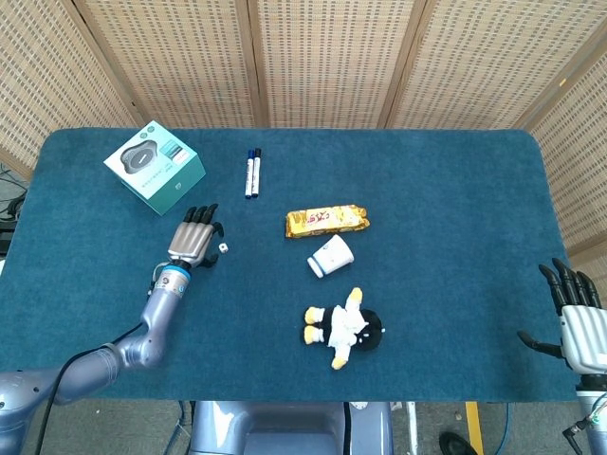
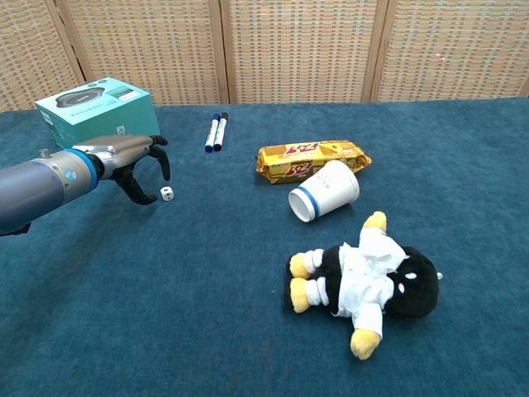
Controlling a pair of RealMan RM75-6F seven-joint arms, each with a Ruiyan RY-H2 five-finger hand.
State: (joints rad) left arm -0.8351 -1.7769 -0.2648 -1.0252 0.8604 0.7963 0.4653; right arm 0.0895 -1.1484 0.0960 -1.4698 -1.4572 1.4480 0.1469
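One small white die (image 2: 167,193) lies on the blue felt table (image 1: 436,190), toward its left edge, just beside the left hand (image 2: 132,157), whose dark fingers curl downward, spread and empty. The right hand (image 1: 574,318) hangs open, holding nothing, off the table's near right corner.

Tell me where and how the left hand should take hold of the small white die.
Pinch the die across two opposite side faces, coming in level from the left. It is a tiny cube lying flat on the cloth, apart from everything else, so only fingertips fit. The left hand hovers open just beside it.
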